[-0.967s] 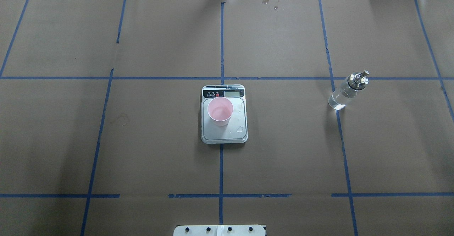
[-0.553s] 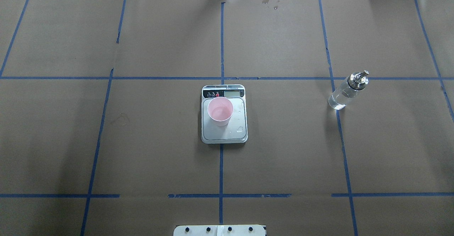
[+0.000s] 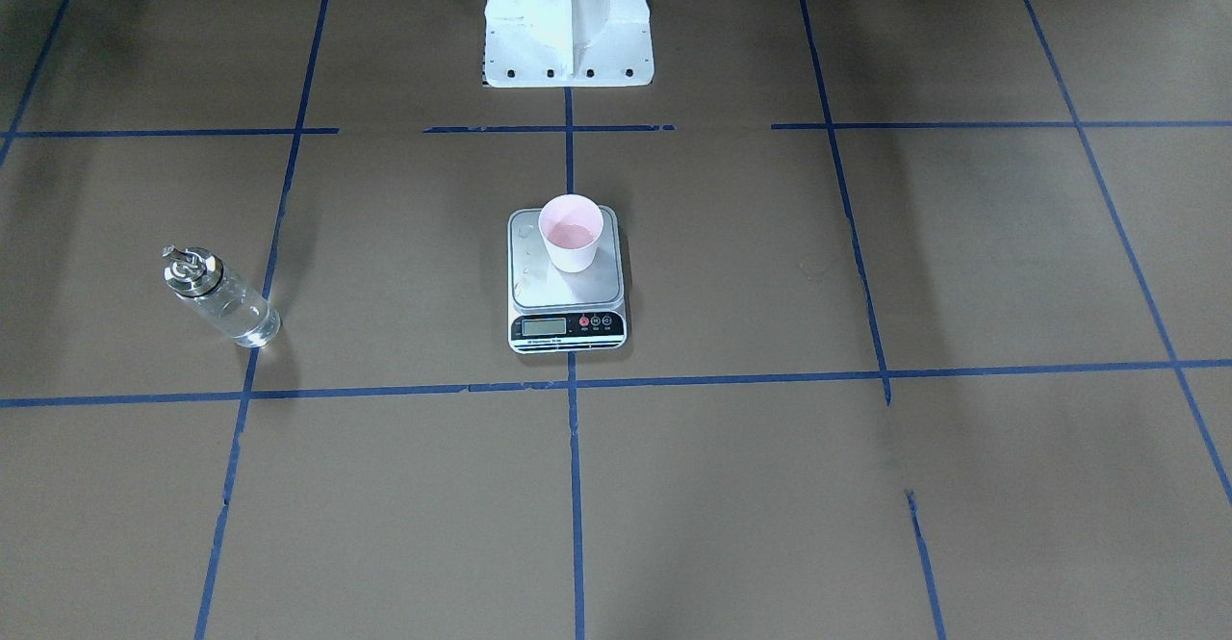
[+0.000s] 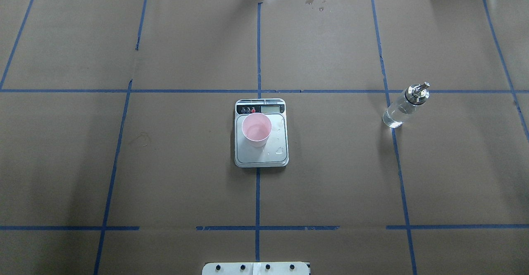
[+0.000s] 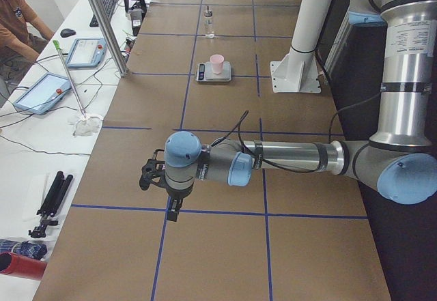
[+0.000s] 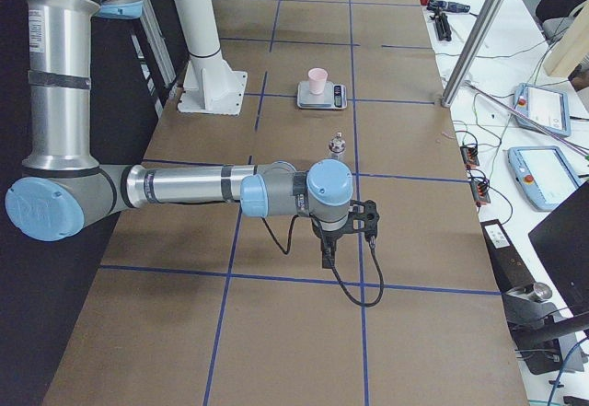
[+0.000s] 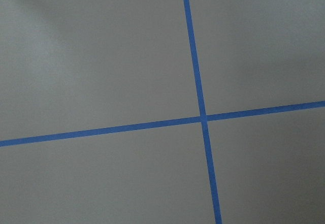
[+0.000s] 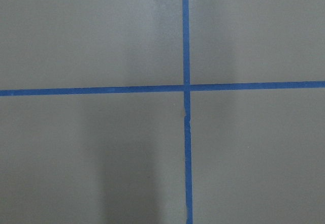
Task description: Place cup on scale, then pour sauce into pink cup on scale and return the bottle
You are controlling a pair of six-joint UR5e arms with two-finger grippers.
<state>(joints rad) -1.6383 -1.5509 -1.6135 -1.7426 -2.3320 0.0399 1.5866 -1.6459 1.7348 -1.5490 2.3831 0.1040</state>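
Centrally, cup (image 4: 256, 129) on scale (image 4: 261, 159), bottle (image 4: 403, 107) well apart, cannot tell left claw (image 5: 175, 209) or right claw (image 6: 326, 257) spread

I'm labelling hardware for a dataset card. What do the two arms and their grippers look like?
Both the left arm and the right arm are silver tubes with grey joints and pale blue round caps. A loose black cable runs to each black gripper: left gripper, right gripper.
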